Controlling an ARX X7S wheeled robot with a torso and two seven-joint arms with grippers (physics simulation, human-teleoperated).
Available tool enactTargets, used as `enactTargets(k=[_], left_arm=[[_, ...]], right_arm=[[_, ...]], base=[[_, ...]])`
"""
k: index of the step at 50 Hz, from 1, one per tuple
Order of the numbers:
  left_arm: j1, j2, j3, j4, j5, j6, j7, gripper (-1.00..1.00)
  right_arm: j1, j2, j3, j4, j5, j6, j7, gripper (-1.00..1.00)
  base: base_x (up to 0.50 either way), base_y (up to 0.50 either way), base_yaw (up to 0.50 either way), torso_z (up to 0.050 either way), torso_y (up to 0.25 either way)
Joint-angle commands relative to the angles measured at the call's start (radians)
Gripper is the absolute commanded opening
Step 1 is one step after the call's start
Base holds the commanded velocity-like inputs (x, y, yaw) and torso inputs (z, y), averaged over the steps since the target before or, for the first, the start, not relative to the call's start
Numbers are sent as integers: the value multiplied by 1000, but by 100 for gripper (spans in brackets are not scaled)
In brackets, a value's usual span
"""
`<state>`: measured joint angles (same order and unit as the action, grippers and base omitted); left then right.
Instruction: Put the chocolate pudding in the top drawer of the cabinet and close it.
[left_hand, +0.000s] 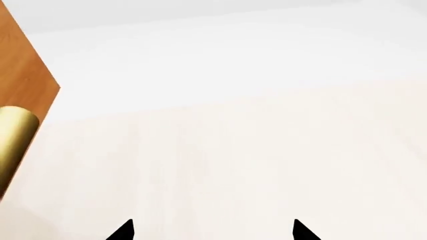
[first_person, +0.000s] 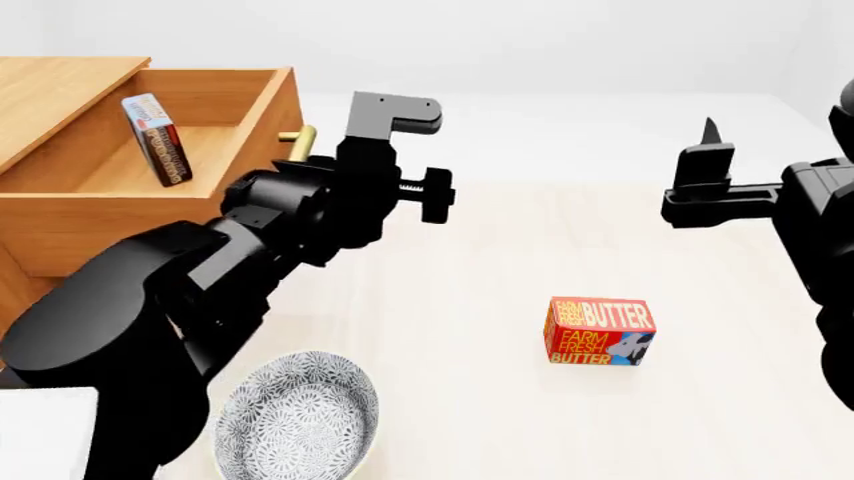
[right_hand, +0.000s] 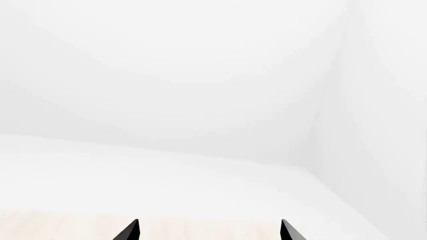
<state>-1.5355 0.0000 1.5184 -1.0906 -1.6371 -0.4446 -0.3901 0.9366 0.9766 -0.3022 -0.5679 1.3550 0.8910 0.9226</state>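
The pudding (first_person: 158, 138) stood on edge, tilted, inside the open top drawer (first_person: 254, 120) of the cabinet (first_person: 54, 90), near the drawer's back left part. It looked a thin, light, stiff card box, likely smooth-faced and easy to tip; if it needed moving, the broad flat faces would be the place to pinch it, though it seemed already where the task wanted it.

What remained, by my judgement, was shutting the drawer. Its brass handle (first_person: 304, 137) showed just beyond the front panel, with the left gripper (left_hand: 212, 231) close beside it; in the left wrist view the handle's end (left_hand: 13, 145) sat off to one side of the spread jaw tips, not between them. Those jaws were released and held nothing. The right gripper (right_hand: 208, 231) was raised well apart from everything, its jaws likewise parted and empty. A flat push on the drawer front would probably serve better than a grasp on the bar.

A butter box (first_person: 598, 331) and a patterned bowl (first_person: 296, 418) rested on the pale bench (first_person: 507, 420), well apart from each other. The room around was plain white walls.
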Motion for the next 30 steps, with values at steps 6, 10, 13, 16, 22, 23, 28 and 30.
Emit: enactTargets(k=[6, 10, 13, 16, 22, 23, 28, 30], left_arm=[[8, 0, 75, -143, -79, 26, 42, 100], [7, 0, 80, -185, -86, 24, 56, 100], [7, 0, 85, -212, -93, 25, 66, 100], [6, -6, 109, -218, -123, 31, 64, 100], [-1, -34, 209, -218, -235, 53, 60, 100], [-2, -38, 231, -218, -259, 58, 60, 100], [-10, -54, 373, -218, -400, 86, 67, 100], [-15, -59, 443, -218, -467, 98, 72, 100]], right_arm=[[-15, -8, -7, 11, -18, -10, -7, 100], [-12, -13, -13, 11, -20, -7, -6, 100], [-8, -16, -14, 14, -21, -6, -7, 100], [-1, -18, -18, 12, -18, 1, -3, 100], [5, -23, -24, 14, -21, 5, -2, 100], [6, -24, -25, 14, -20, 6, -1, 100], [8, -29, -30, 14, -23, 8, -1, 100], [10, -30, -33, 15, -26, 9, -2, 100]], base=[[0, 0, 0, 0, 0], [0, 0, 0, 0, 0], [0, 0, 0, 0, 0], [0, 0, 0, 0, 0], [0, 0, 0, 0, 0], [0, 0, 0, 0, 0], [0, 0, 0, 0, 0], [0, 0, 0, 0, 0]])
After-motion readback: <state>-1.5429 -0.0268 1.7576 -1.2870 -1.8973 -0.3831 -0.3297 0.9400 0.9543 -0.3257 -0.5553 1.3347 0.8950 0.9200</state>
